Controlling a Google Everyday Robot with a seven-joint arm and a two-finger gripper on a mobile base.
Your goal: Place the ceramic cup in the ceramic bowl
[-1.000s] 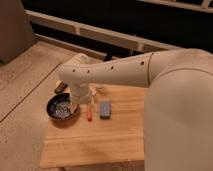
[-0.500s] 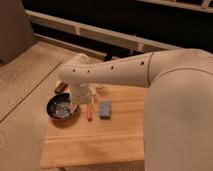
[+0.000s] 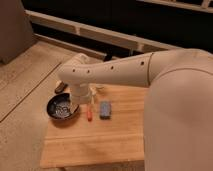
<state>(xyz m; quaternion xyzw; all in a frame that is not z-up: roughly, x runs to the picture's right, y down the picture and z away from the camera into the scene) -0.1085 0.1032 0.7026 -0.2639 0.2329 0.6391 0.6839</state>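
Risks first:
- The tool hangs over the view-right rim of the bowl, not over its centre. A release there could land the cup on the rim, and it would tip out onto the surface.
- It's ceramic on ceramic, so letting go from any height risks a chip or a bounce. It needs to go low before opening.
- The bowl sits close to the view-left edge of the surface. A downward or sideways push on the rim could skate it toward that edge.
- There is clutter right beside the tool. A small red stick-like item lies just beside the wrist, with a grey-blue block next to it. A sideways sweep of the arm could knock either one.
- A dark brown oblong thing lies behind the bowl, in the way if the tool overshoots.

Tool state: can't tell. The end of the arm reads as one pale lump, so there's no call on wide, narrow or loaded.

Cup: I can't pick it out separately. It isn't inside the bowl, where only the speckled interior shows, and it isn't standing free on the surface. My best guess is that it's in or under that pale lump at the bowl's rim, the same colour as the arm.
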